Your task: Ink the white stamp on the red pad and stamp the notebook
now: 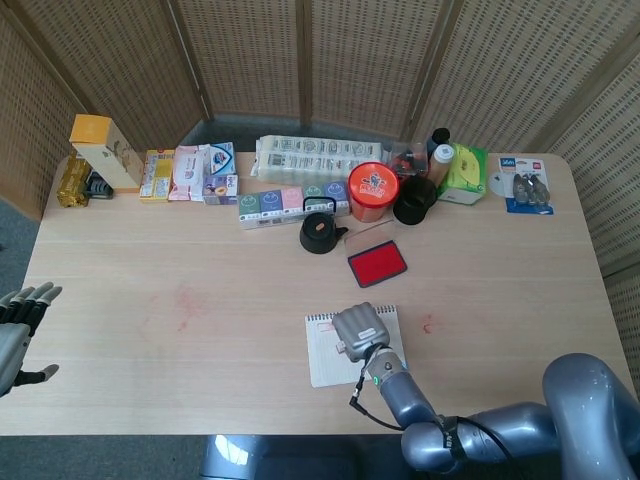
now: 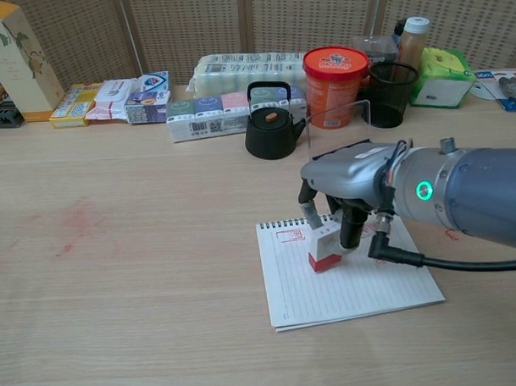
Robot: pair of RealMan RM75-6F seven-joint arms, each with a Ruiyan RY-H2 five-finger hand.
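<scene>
My right hand (image 2: 342, 186) grips the white stamp (image 2: 324, 248), whose red base stands on or just above the left half of the spiral notebook (image 2: 354, 283). A red stamp mark (image 2: 291, 235) shows near the notebook's top left corner. In the head view the right hand (image 1: 360, 328) covers the middle of the notebook (image 1: 325, 362) and hides the stamp. The red ink pad (image 1: 376, 262) lies open beyond the notebook; in the chest view my arm hides it. My left hand (image 1: 18, 325) hovers off the table's left edge, fingers apart, holding nothing.
A black teapot (image 2: 269, 122), an orange tub (image 2: 336, 85) and a black mesh cup (image 2: 388, 93) stand behind the notebook. Boxes and packets (image 1: 230, 180) line the back edge. Faint red smears (image 2: 73, 226) mark the wood at left.
</scene>
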